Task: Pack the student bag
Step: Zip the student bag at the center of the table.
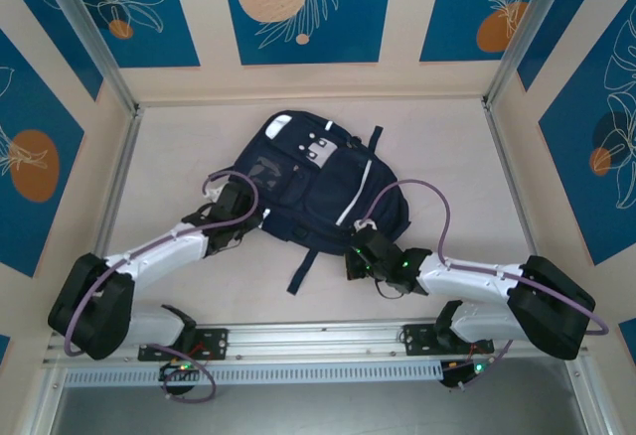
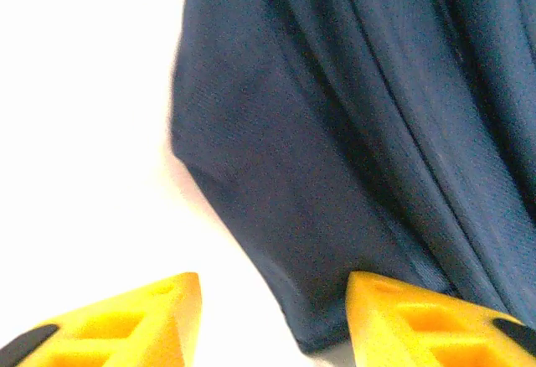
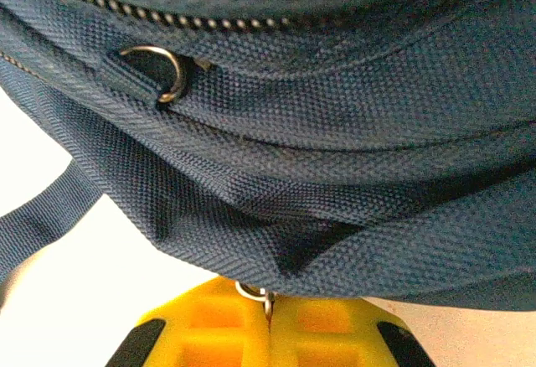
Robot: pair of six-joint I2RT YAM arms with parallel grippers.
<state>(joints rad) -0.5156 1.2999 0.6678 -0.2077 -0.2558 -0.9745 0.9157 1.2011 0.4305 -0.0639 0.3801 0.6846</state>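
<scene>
From above, the bag lies flat in the middle of the table, pocket side up, one strap trailing off its near edge. The left gripper sits at the bag's left edge and the right gripper at its near right corner. The bag looks slack and sagging, so it is probably light and near empty, and it will likely fold rather than lift as one piece. The pale table around the bag looks smooth (the cloth may slide on it), and blue-panelled walls stand well back from the bag on three sides. At the left wrist, the yellow fingers stand apart with nothing between them, and a soft, creased corner of the bag reaches just beside one. At the right wrist, the fingers are pressed together just under the bag's lower seam, with a small metal pull caught between them, which I judge the soundest hold. The weave is coarse and grippy, so a pinched fold would also do. Higher up the bag run a zip and a steel ring.
</scene>
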